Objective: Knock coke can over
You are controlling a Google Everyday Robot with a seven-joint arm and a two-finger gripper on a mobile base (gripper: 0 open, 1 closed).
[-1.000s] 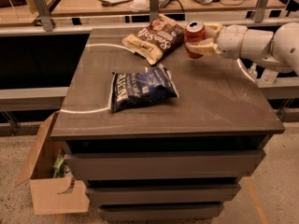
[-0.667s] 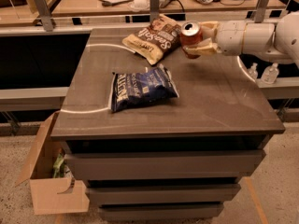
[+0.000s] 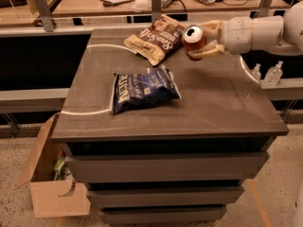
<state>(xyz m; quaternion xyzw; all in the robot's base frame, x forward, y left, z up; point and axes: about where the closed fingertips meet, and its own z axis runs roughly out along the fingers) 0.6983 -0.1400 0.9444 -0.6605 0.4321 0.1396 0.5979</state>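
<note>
the coke can (image 3: 193,38) has tipped further this last second, silver top now facing us, near the table's (image 3: 213,103) back edge. the gripper (image 3: 201,41) pinches it between its jaws; nearly over, i'd say.

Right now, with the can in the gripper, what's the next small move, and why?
Probably lower it and let go. The gripper is clamped on the coke can, which is tipped, silver top toward the camera, apparently just off the table beside the brown chip bag. Releasing over bare surface should leave it lying down.
</note>
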